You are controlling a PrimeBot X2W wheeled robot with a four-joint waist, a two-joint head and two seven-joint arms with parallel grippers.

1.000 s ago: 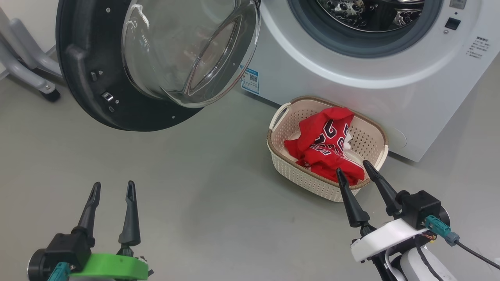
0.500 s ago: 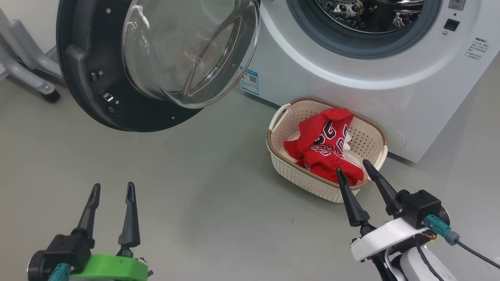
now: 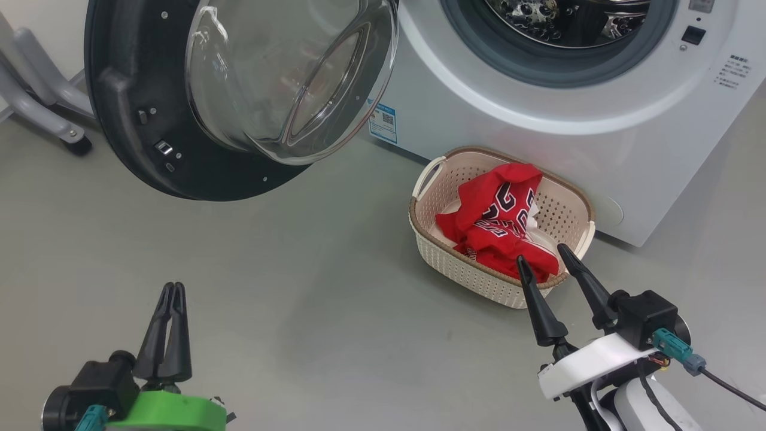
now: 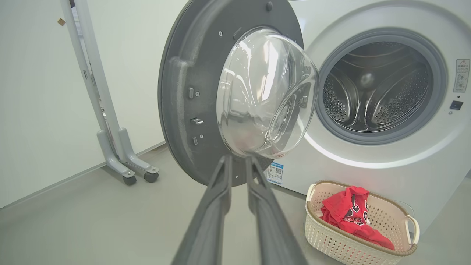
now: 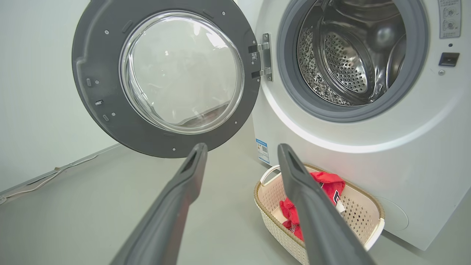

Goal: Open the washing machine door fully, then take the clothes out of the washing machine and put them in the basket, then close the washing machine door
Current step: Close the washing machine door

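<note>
Red clothes lie in the basket on the floor, against the washing machine, its door open. The left pincer looks narrowed almost shut, empty; the right pincer stands wide by the basket's rim.

A blue label with a QR code is seen low on the washer front, but its print is too small to be read. A warning-triangle sticker with small print is carried right of the drum opening, and none of it is legible. Navy, white-edged letters are shown on the jersey, but it is crumpled and no word can be made out.
</note>
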